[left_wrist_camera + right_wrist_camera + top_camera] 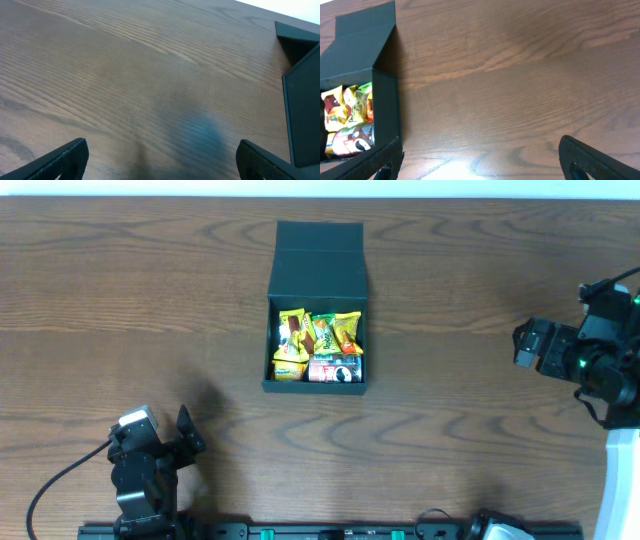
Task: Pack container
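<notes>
Nearest the front edge of the table (120,310), on the left, the left tool (161,162) has its jaws spread wide with nothing between them. Its wrist view shows only bare wood grain between the dark fingers (60,160), and a dark corner of the container (305,105) at the right edge.

Farther in, at the middle of the table, the container stands with its top open, well apart from both arms. Inside lie yellow, orange and green snack packets (320,335), packed side by side, with a small red can (335,370) against the near wall.

Off to the right, about level with the container's front, the right tool (485,162) points toward it, well clear. Its jaws are also wide and empty. Its wrist view shows the container's open side and the packets at the left edge.

Farthest back, the container's hinged lid (318,255) is folded away from the opening, its dark inner face bare.
</notes>
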Tool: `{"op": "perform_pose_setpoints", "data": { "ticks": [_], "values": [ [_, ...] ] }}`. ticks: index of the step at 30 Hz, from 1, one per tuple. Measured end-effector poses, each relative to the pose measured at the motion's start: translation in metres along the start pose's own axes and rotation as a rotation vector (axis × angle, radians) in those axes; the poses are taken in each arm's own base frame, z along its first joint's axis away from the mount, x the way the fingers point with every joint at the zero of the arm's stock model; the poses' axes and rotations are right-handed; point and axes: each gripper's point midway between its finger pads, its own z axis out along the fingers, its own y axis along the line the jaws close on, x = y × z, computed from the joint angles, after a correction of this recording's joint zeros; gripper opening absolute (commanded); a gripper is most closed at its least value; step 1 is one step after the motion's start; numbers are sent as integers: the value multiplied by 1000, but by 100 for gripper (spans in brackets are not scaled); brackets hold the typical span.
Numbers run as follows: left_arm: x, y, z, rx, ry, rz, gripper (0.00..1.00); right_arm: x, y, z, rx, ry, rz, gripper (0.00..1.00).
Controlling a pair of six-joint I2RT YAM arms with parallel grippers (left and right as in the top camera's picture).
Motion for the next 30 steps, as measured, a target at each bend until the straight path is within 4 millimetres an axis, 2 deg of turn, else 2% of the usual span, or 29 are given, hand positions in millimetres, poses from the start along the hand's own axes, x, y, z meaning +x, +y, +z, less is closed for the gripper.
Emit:
{"op": "perform_pose_setpoints", "data": {
  "ticks": [23, 26, 30],
  "values": [
    [0, -1, 0, 6, 2, 0, 95, 0, 0, -1, 0, -5, -1, 99],
    [0, -1, 0, 6, 2, 0, 95, -11, 2, -12, 4, -78, -17, 99],
    [0, -1, 0, 6, 2, 0, 95, -11, 19, -58, -3, -228, -108, 99]
  ]
}}
